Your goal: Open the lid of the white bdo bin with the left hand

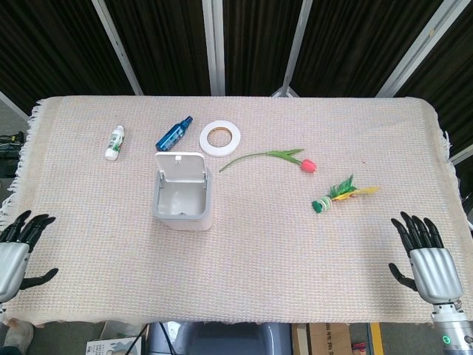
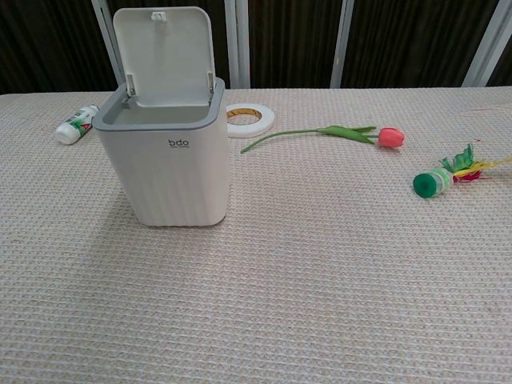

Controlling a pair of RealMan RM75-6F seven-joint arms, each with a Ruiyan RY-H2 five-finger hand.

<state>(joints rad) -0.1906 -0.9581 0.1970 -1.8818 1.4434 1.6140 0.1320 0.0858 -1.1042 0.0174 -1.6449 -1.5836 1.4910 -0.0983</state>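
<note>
From the head view, the white ribbed plastic bdo bin is standing upright on the beige woven tablecloth, left of centre, with its white hinged lid tipped up and back so the hollow inside is showing. Behind it are lying a dark blue spray bottle, a white roll of tape and, further left, a small white bottle with a green label. A red artificial tulip with a green stem is resting to the right of the bin, and a green-capped shuttlecock with yellow and green feathers is lying further right. The left hand is hovering at the near left edge, fingers spread and holding nothing, well apart from the bin. The right hand is hanging at the near right corner, fingers likewise spread and empty.

From the chest view, the bin is facing the camera with its printed logo forward, its grey rim uncovered and the lid standing upright behind the opening. The tape roll, tulip, shuttlecock and white bottle are lying around it.
</note>
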